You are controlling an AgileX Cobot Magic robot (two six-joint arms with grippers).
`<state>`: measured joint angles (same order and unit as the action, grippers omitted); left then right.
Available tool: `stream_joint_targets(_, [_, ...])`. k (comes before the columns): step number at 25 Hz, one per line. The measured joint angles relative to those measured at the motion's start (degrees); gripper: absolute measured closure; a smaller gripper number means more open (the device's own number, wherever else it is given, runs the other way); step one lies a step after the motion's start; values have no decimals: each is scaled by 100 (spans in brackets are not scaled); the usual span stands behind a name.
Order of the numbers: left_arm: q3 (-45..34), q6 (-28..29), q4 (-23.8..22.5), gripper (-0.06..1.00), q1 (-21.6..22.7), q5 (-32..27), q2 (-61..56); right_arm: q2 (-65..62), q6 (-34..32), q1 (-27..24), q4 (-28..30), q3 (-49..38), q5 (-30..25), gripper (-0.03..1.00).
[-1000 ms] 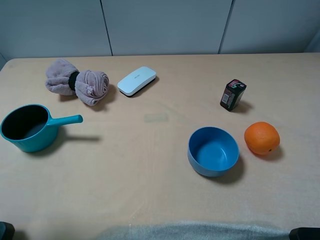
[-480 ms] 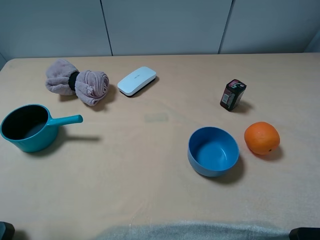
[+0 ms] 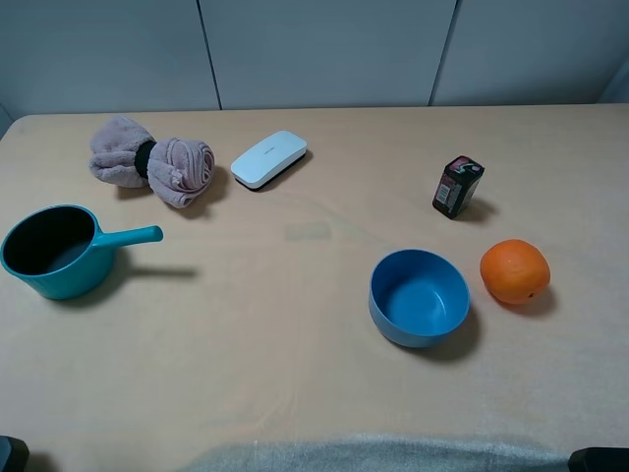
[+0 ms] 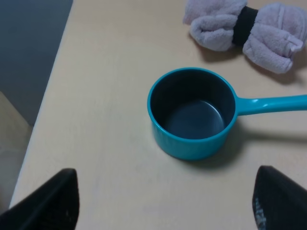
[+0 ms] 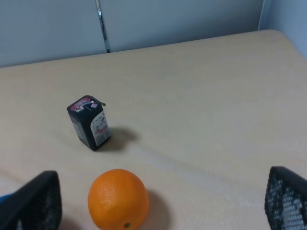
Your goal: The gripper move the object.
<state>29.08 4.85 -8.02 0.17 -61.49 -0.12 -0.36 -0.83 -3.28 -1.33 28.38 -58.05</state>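
Observation:
The object, a flat white oblong case [image 3: 268, 159] with rounded corners, lies on the tan table [image 3: 295, 324] at the back, left of centre, next to a rolled towel. It shows in neither wrist view. My left gripper [image 4: 163, 206] is open and empty, its black fingers [image 4: 48, 201] wide apart above the table's left side near a teal saucepan. My right gripper [image 5: 160, 206] is open and empty, its fingers [image 5: 288, 201] spread near an orange. Both grippers are far from the case.
A pink-grey rolled towel [image 3: 152, 162] lies left of the case. A teal saucepan [image 3: 54, 251] stands at the left. A blue bowl [image 3: 420, 297], an orange [image 3: 514, 271] and a small dark red-labelled box [image 3: 457, 186] are at the right.

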Motion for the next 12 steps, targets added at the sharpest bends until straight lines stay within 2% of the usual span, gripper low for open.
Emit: stream_joint_targets(12, [-39, -10, 0, 20, 3, 123, -6, 0, 0, 0, 0, 0, 0, 30])
